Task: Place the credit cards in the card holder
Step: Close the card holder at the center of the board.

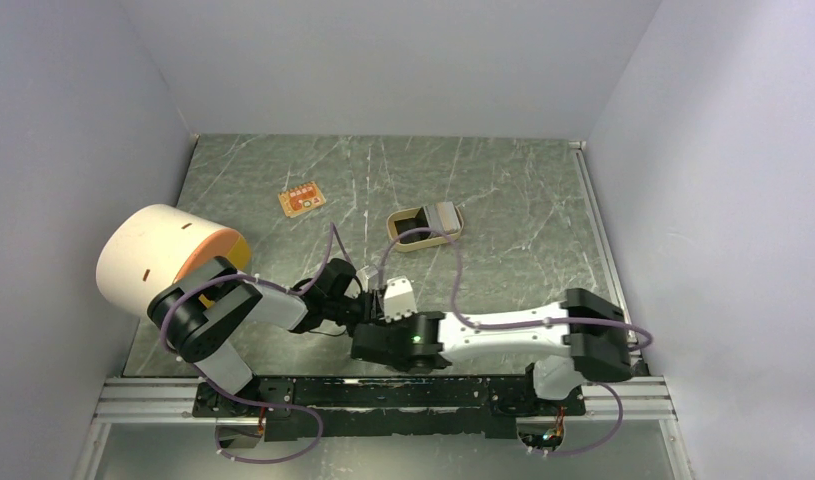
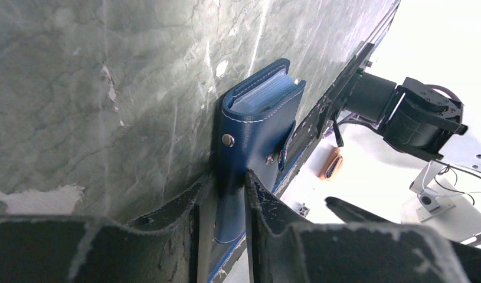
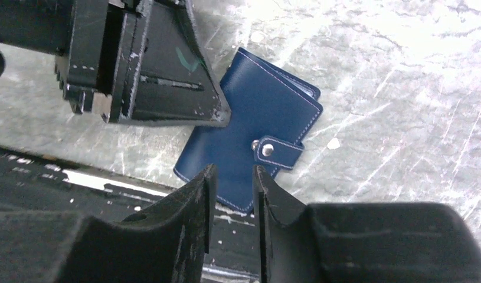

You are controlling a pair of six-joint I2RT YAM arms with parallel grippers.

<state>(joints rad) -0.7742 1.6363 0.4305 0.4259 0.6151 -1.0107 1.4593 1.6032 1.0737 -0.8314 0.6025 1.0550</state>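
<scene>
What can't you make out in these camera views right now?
- Top view: the card holder is hidden under the left gripper and right gripper.
- Top view: what lies in the tan tray is too small to tell.
- Wrist views: the card holder is folded, hiding its inside.

This looks like a robot lab, not a home or a shop. It is a small test box. Plain pale walls [image 1: 383, 60] stand at the top of the frame and down both sides. In the middle lies a flat green table top [image 1: 543, 200] with white streaks, like stone. Along the bottom edge runs a silver metal rail [image 1: 143, 398]. Two black and white robot arms are fixed there, the left arm [image 1: 273, 305] at lower left and the right arm [image 1: 503, 335] at lower right. Thin purple cables [image 1: 456, 285] loop along the arms and hang under the rail
</scene>
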